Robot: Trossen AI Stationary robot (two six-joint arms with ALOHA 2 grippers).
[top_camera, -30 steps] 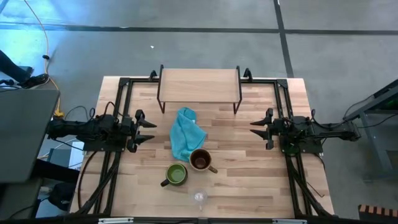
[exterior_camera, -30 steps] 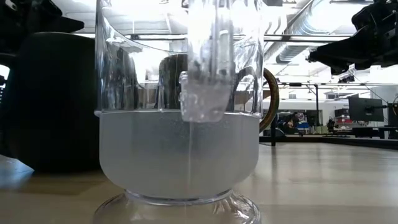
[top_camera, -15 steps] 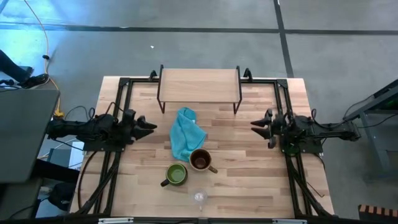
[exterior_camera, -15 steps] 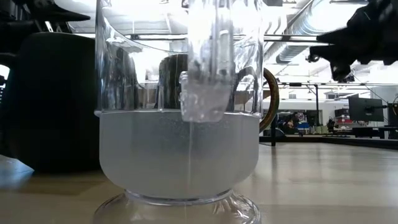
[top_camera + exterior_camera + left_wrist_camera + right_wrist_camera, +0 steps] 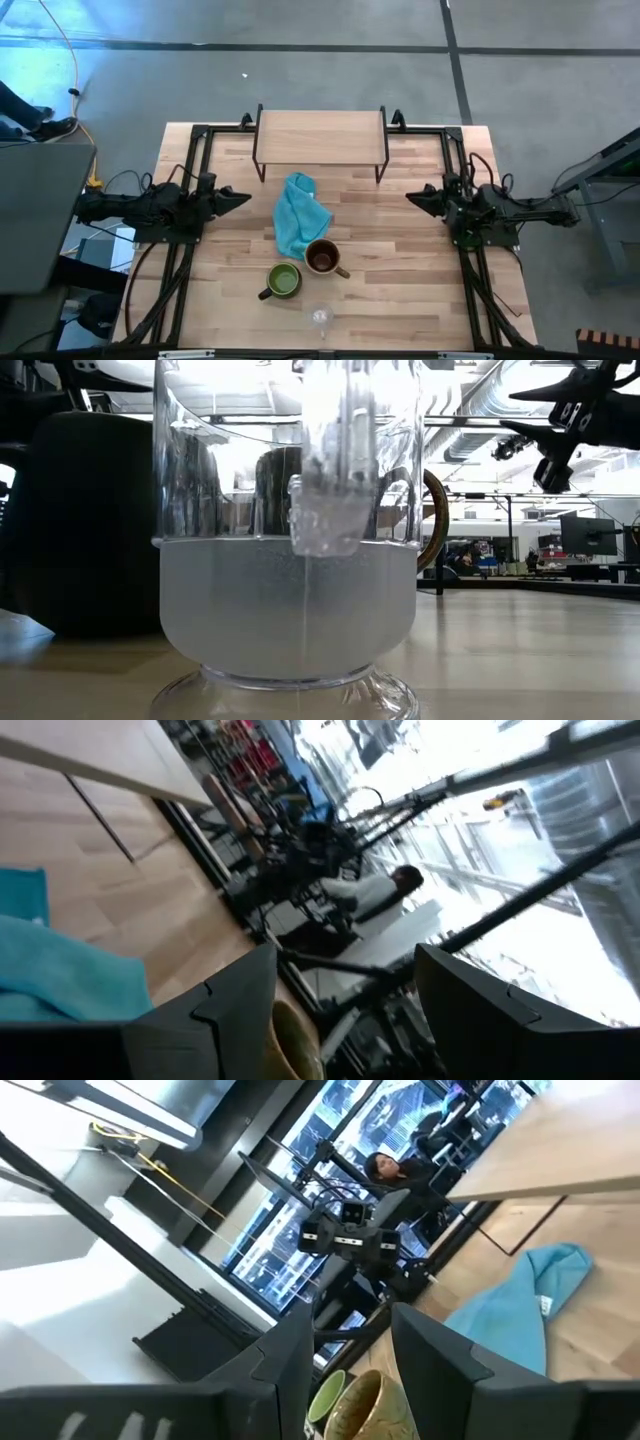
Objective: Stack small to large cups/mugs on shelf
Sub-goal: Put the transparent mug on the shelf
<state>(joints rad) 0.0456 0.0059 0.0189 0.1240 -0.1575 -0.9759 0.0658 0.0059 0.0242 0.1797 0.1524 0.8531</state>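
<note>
The shelf [image 5: 320, 135] stands on thin black legs at the table's far middle. The olive-tan mug [image 5: 322, 257], the dark mug with green inside [image 5: 283, 281] and the tiny clear glass cup [image 5: 320, 318] stand on their bases near the table's near edge. The glass cup fills the low view [image 5: 290, 600]. My left gripper [image 5: 240, 197] hovers open left of the teal cloth, above the table. My right gripper [image 5: 415, 198] hovers open to the right of the cloth. Both point toward the table's middle and hold nothing. The olive-tan mug also shows in both wrist views [image 5: 290, 1040] [image 5: 370, 1405].
A teal-blue cloth [image 5: 298, 212] lies crumpled between the shelf and the mugs, its near end beside the olive-tan mug. Black arm frames run along the table's left [image 5: 185, 250] and right [image 5: 480, 280] sides. People sit in the room beyond the table [image 5: 385, 1170].
Both grippers have turned about their own long axes, so that their fingers, which stood spread apart in the high view, now show as one point. In the low view the right gripper has also risen a little. The mugs, the cup and the cloth have kept still.
</note>
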